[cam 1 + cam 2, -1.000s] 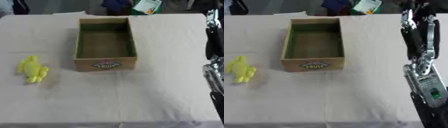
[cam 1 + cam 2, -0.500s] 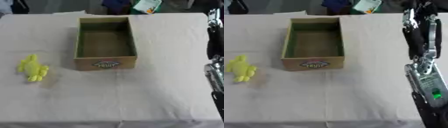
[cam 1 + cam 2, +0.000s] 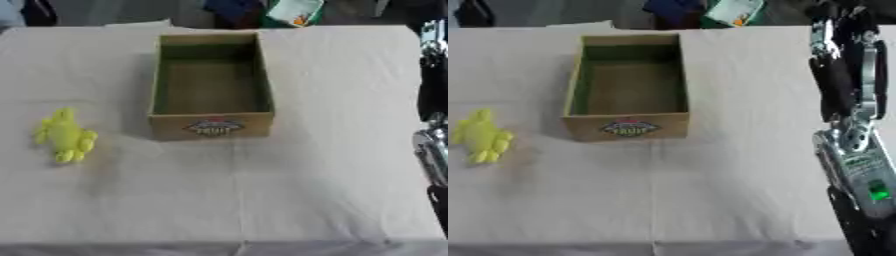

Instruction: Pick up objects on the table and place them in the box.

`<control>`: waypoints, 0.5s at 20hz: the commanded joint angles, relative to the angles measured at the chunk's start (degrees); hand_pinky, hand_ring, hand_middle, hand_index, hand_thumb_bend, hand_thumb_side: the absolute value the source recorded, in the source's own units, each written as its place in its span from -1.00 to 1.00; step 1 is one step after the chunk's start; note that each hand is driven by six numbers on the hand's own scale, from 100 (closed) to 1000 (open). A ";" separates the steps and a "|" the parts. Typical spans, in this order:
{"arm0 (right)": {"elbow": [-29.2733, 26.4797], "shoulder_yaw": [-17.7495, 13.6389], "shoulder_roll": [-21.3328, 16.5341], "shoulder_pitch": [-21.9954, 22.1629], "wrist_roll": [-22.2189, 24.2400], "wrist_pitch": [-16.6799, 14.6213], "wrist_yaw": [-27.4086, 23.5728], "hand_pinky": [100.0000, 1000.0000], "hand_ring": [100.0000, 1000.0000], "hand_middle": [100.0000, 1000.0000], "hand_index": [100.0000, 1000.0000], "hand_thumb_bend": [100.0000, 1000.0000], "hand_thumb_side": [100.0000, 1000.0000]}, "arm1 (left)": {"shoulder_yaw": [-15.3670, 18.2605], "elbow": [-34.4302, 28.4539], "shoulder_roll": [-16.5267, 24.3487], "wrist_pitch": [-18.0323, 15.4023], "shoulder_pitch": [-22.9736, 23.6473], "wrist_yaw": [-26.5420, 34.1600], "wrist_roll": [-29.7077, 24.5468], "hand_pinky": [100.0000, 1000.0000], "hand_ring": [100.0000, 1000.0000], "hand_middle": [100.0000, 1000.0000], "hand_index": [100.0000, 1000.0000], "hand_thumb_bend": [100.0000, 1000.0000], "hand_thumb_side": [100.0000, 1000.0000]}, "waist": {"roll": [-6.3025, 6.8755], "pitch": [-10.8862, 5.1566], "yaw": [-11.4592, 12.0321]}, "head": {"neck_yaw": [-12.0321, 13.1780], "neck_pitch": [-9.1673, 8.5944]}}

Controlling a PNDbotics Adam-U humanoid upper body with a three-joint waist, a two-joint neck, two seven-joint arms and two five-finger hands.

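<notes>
An open cardboard box with a printed label on its front wall stands in the middle of the table; nothing shows inside it. A small yellow soft toy lies on the cloth to the left of the box, well apart from it. Only my right arm shows, along the right edge: a black gripper at the top and a silver forearm with a green light, running down out of the picture. My left hand doesn't appear in either view.
A white cloth with shallow creases covers the table. Beyond the far edge sit a white and green packet and dark blue fabric. The table's front edge runs along the bottom of the picture.
</notes>
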 commanded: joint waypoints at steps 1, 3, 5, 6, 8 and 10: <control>-1.13 0.04 -1.46 -0.79 0.35 -0.05 -0.34 0.72 0.56 0.12 0.65 -1.00 0.02 | -0.54 0.67 1.84 -0.69 -2.25 0.94 -1.32 0.18 0.60 0.67 0.96 0.25 0.94 | 0.25 -0.47 -0.08 | 0.49 0.02; -1.13 0.10 -1.47 -0.85 0.42 -0.04 -0.37 0.72 0.56 0.12 0.65 -1.00 0.01 | -1.23 1.29 2.04 -1.38 -3.18 1.20 -2.50 0.20 0.61 0.69 0.98 0.23 0.82 | 0.31 -0.39 -0.18 | 0.61 0.11; -1.13 0.16 -1.47 -0.87 0.47 0.01 -0.40 0.72 0.56 0.12 0.65 -1.00 0.01 | -1.82 1.99 2.21 -2.15 -3.79 1.82 -4.04 0.22 0.62 0.71 0.99 0.19 0.74 | 0.38 -0.32 -0.25 | 0.67 0.13; -1.13 0.19 -1.47 -0.88 0.49 0.03 -0.41 0.72 0.56 0.12 0.65 -1.00 0.01 | -2.11 2.40 2.31 -2.57 -3.95 2.41 -5.05 0.24 0.64 0.72 1.00 0.14 0.66 | 0.40 -0.29 -0.28 | 0.71 0.13; -1.13 0.24 -1.47 -0.93 0.51 0.06 -0.43 0.72 0.56 0.12 0.65 -1.00 0.00 | -2.75 3.43 2.54 -3.44 -3.97 4.14 -7.75 0.27 0.67 0.74 1.00 0.12 0.54 | 0.47 -0.26 -0.34 | 0.81 0.12; -1.13 0.28 -1.45 -0.94 0.54 0.11 -0.45 0.72 0.56 0.12 0.65 -1.00 0.00 | -3.18 4.49 2.61 -4.13 -3.86 6.13 -10.81 0.31 0.70 0.77 1.00 0.09 0.29 | 0.52 -0.22 -0.37 | 0.86 0.09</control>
